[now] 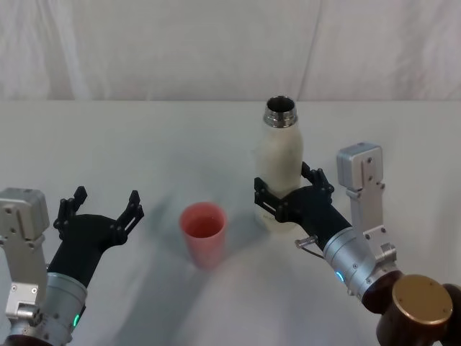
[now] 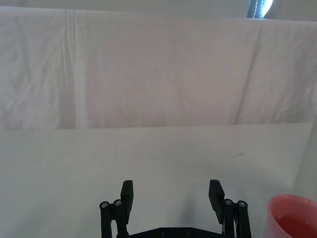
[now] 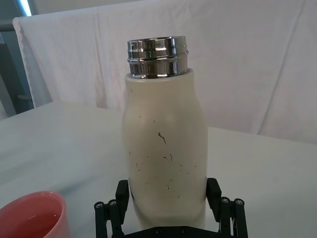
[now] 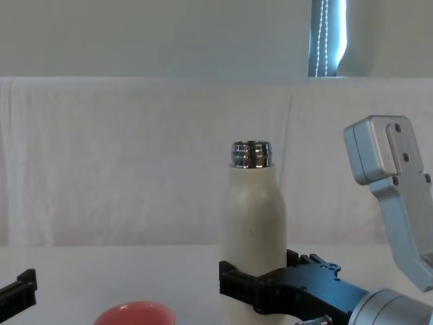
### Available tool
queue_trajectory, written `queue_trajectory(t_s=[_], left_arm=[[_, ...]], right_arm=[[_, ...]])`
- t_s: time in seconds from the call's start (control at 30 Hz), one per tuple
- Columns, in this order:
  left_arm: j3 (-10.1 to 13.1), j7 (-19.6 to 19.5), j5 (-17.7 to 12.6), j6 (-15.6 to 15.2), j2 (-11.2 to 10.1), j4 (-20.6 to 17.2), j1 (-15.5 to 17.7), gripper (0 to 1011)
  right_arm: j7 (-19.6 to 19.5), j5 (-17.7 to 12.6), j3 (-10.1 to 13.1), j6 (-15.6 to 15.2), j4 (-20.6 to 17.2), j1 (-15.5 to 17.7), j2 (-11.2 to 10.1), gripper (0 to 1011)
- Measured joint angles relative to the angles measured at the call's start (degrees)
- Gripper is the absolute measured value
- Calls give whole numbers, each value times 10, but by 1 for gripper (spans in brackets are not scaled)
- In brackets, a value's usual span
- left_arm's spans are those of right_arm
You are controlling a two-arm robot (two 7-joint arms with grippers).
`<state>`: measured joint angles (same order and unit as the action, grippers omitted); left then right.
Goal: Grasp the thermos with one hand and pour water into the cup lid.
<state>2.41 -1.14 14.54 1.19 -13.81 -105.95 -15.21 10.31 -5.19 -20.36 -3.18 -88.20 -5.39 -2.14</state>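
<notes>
You've got the right gripper [image 1: 291, 193] open around the upright thermos [image 1: 279, 162] at centre-right, left gripper [image 1: 99, 209] spread lower left; right wrist view shows water in the cup lid [image 3: 30, 218].

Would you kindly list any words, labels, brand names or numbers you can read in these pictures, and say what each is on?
None: no readable text anywhere.
The thermos bears only small dark specks, no lettering.
The cup lid is plain coral-pink.
The right gripper and left gripper carry no legible markings.
</notes>
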Motion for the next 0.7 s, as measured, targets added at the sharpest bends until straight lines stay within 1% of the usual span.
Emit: queue_trajectory(t_s=[0.7], left_arm=[[0, 0, 0, 0, 0, 0, 0, 1001]], right_arm=[[0, -3, -4, 1, 30, -23, 8, 1001]])
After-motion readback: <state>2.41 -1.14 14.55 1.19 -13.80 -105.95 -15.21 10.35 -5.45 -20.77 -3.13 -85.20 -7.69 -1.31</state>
